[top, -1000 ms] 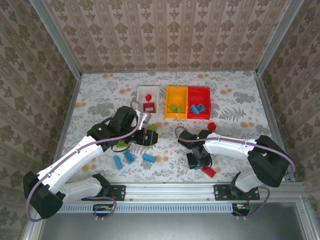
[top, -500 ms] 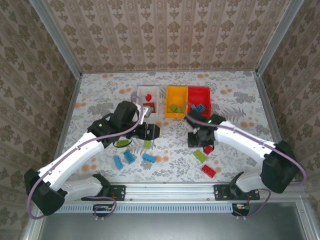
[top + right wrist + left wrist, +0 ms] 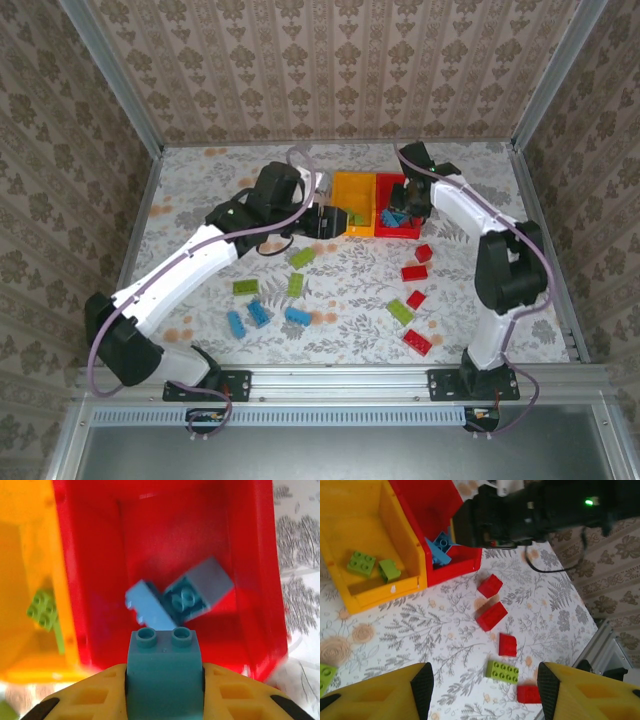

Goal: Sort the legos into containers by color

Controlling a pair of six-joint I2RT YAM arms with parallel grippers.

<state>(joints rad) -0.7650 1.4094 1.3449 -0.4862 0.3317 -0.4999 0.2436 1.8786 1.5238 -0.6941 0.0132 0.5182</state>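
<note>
Pinching a blue brick (image 3: 164, 652) in the right gripper (image 3: 164, 680) over the red bin (image 3: 250, 580), underside hidden. Spread and empty at the left gripper (image 3: 482, 675), cropped at the frame edge.

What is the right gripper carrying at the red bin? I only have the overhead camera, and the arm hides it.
Observer: The right wrist view shows the right gripper shut on a blue brick, studs up, over the red bin.
Operator: What's inside that bin?
Observer: Two bricks lying against each other, a pale brick and a darker brick, both blue.
Operator: And the other arm?
Observer: In the left wrist view, the left gripper has its jaws open with nothing between them, above the table.
</note>
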